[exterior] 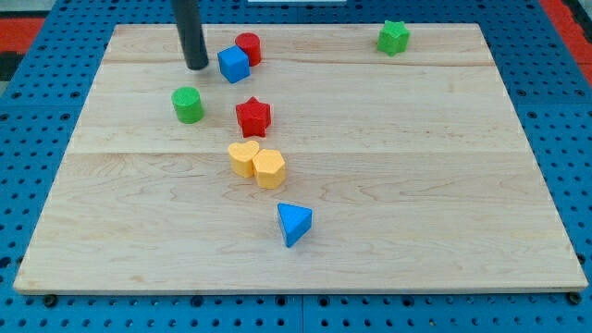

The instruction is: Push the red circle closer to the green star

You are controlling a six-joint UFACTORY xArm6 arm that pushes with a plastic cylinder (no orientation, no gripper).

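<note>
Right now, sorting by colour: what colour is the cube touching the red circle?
Blue cube, clearest in the camera view.

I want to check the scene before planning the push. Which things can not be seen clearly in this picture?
- Red circle: its lower left is hidden behind the blue cube.
- Rod: its upper part is cut off by the view's top; my tip shows, left of the blue cube.
- Yellow heart and yellow hexagon: whether they touch is unclear.

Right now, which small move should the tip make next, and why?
Probably slide my tip toward the view's right. It sits just left of the blue cube, which touches the red circle block; the green star block lies far right.
</note>
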